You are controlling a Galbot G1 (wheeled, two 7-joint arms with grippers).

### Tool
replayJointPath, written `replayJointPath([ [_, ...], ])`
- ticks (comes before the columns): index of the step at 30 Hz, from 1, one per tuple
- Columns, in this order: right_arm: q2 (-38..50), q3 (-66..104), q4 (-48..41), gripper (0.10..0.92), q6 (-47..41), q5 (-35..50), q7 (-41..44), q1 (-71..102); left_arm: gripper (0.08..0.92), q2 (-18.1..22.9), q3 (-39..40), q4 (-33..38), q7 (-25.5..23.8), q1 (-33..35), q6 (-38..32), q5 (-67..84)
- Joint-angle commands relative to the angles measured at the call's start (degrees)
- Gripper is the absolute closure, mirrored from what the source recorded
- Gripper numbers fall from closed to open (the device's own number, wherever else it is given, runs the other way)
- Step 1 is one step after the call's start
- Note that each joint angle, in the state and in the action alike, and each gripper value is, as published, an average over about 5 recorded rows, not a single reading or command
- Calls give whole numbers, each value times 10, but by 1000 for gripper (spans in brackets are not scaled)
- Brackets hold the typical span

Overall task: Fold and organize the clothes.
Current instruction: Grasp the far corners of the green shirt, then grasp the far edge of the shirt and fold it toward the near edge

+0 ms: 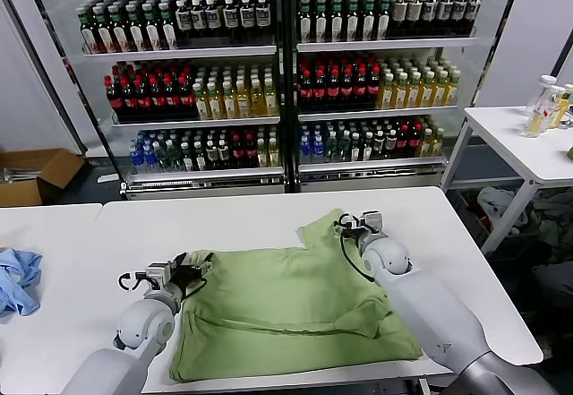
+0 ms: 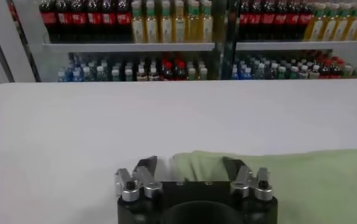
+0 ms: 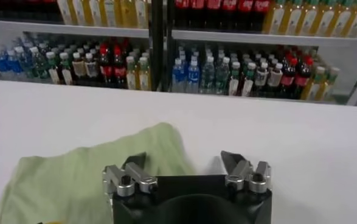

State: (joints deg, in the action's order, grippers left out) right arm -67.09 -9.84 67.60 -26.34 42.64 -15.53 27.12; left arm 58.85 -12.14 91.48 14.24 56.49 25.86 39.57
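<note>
The clothes, one light green shirt [image 1: 286,310], lie partly folded on the white table [image 1: 224,220], with a sleeve sticking out toward the far side. My left gripper [image 1: 191,268] sits low at the shirt's far left corner. It is open, and the cloth edge [image 2: 196,163] lies between its fingers [image 2: 146,165]. My right gripper [image 1: 356,226] is at the far right sleeve, also open. In the right wrist view the green cloth [image 3: 75,176] reaches one finger [image 3: 135,163], while the other finger [image 3: 230,161] is over bare table. Collar, buttons and logo are hidden.
A light blue garment [image 1: 18,279] lies on the neighbouring table at the left. Drink coolers full of bottles [image 1: 277,72] stand behind the table. A cardboard box [image 1: 36,176] is on the floor at the left. A side table [image 1: 528,140] holds bottles at the right.
</note>
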Motion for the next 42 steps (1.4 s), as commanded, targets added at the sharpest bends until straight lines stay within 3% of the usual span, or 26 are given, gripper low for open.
replayJointPath([
  [1, -5, -13, -18, 414, -1, 12, 5, -1, 424, -6, 6, -4, -15, -1, 1, 15],
  [15, 18, -4, 21, 812, 50, -20, 36, 14, 829, -16, -18, 38, -51, 44, -48, 40],
  [19, 27, 11, 51, 908, 68, -21, 38, 27, 896, -22, -28, 62, -59, 62, -61, 43],
  [29, 73, 67, 165, 919, 94, -16, 24, 88, 906, -33, -74, 137, -68, 105, -78, 73],
  [42, 155, 200, 391, 919, 89, -8, 13, 286, 906, -51, -154, 225, -75, 218, -66, 94],
])
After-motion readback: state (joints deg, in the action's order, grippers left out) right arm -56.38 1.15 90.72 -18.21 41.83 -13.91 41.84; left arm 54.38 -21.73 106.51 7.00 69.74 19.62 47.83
